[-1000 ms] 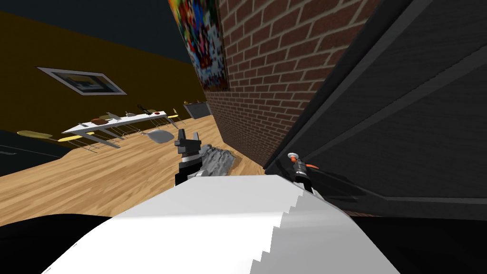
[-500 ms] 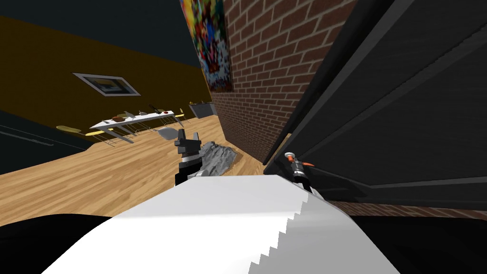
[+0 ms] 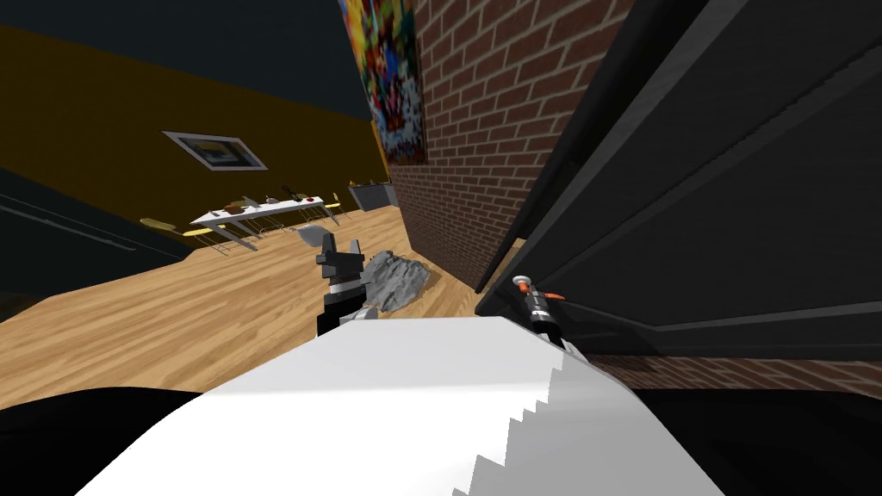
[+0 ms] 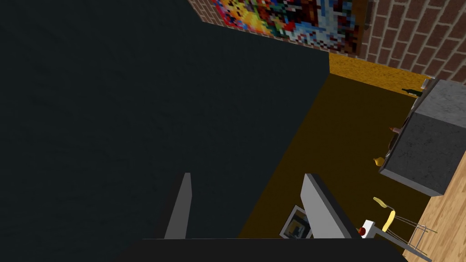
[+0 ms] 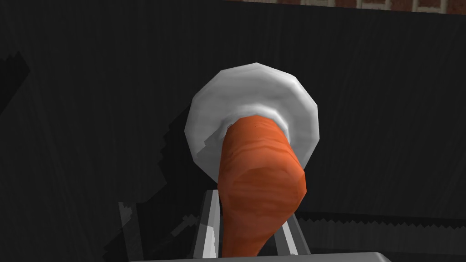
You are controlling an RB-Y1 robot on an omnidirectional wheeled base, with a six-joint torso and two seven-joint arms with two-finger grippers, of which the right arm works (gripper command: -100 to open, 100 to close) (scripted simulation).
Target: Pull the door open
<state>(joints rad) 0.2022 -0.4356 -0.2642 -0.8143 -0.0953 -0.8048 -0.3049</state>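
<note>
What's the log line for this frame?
right gripper: shut on orange door handle | handle mount: white rosette on dark door | left gripper: open, holding nothing

The door (image 3: 732, 215) is dark, almost black, with raised panel strips. It stands swung partly out from the brick wall (image 3: 482, 129). Near its free edge, an orange lever handle (image 5: 259, 182) juts from a round white plate (image 5: 255, 100).
</note>
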